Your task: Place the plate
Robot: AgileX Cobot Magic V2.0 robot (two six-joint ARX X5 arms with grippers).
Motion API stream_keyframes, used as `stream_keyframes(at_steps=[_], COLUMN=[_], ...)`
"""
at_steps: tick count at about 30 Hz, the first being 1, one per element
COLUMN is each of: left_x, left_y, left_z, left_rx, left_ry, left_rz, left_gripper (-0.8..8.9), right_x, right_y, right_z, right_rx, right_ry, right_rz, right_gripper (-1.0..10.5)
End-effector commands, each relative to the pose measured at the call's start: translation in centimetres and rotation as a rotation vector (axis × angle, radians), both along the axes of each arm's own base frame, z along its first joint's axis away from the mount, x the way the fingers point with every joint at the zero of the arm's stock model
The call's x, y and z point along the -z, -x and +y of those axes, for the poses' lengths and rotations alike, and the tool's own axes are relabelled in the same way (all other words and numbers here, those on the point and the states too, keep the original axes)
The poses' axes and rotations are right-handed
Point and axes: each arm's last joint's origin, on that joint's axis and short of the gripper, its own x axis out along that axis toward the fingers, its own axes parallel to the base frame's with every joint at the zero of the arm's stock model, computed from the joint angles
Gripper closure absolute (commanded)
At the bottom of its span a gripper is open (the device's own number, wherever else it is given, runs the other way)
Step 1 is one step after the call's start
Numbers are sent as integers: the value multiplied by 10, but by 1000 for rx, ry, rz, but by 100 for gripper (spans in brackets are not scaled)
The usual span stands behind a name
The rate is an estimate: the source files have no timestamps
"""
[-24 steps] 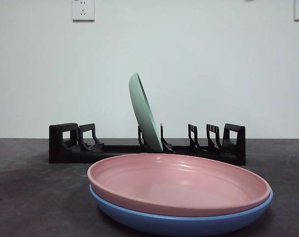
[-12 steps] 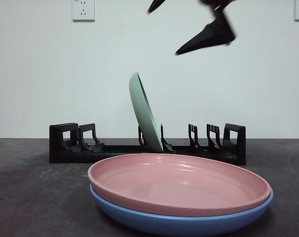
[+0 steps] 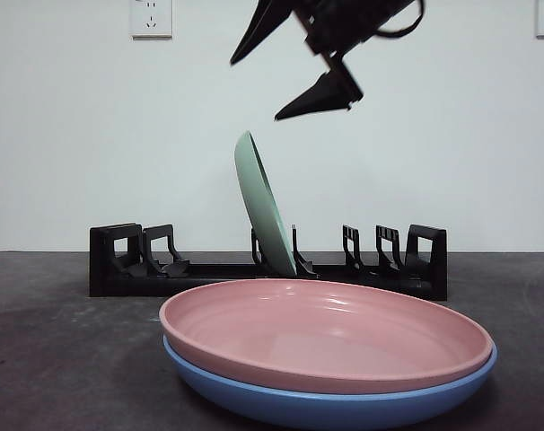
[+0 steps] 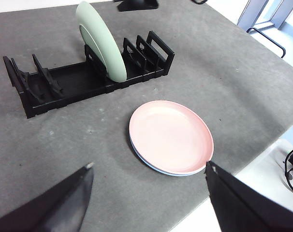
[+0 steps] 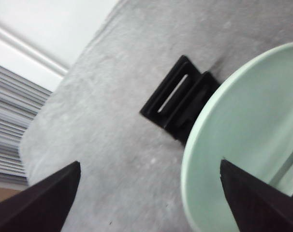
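Grey table (image 4: 243, 82): green plate (image 3: 263, 205) racked below spread right gripper (image 3: 285, 67)

Right hand (image 3: 266, 76), jaws apart, now lower and nearer the green plate (image 3: 263, 205).

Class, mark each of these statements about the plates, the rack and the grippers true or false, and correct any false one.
1. The green plate stands on edge in the black rack. True.
2. The pink plate lies under the blue plate. False: pink lies on top of blue.
3. The right gripper grips the green plate. False: it hovers above it, open.
4. The left gripper is open and empty. True.
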Motion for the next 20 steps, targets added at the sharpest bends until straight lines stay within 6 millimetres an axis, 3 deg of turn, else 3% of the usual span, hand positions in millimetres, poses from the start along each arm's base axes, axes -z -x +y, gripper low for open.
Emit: stream_keyframes(at_steps=[1,10,20], left_x=[-6,-6,-6], left_y=[3,3,3], left_z=[2,2,2], left_rx=[4,4,4], left_ry=[19,19,21], left_rz=[-25,-25,-27], left_gripper=[442,442,442], right_x=[9,38,41], right_y=[-10,-24,-26], right_z=[13,26,27], right_rx=[-14,3,15], right_ry=[-2,33,35], right_rz=[-5,7,19], right_gripper=[483,565,920])
